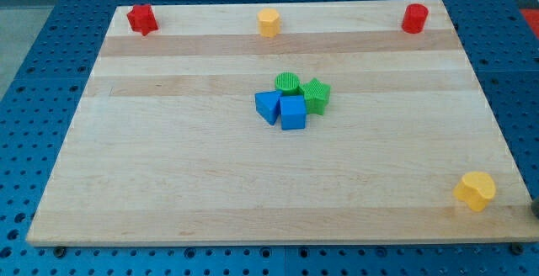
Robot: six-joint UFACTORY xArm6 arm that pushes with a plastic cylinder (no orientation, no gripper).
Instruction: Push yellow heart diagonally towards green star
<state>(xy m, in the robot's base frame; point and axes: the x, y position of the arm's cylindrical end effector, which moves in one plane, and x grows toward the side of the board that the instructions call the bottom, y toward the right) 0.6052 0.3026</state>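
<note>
a yellow heart-shaped block [475, 190] sits at the wooden tabletop's [168, 183] four o'clock corner, well apart from the green star-shaped block [317, 96] at centre. the star touches a green round block [287, 83] and a blue cube [293, 113], with another blue block [268, 106] beyond the cube. two red blocks [141, 18] [413, 18] and a yellow block [269, 23] line the twelve o'clock edge. my tip is out of view; no jaws show, so their state cannot be told.

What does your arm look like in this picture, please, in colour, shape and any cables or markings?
Very little shows. A small dark sliver at the view's right edge, just right of the yellow heart, may be my tip; its shape cannot be made out. No cables or markings are visible.
</note>
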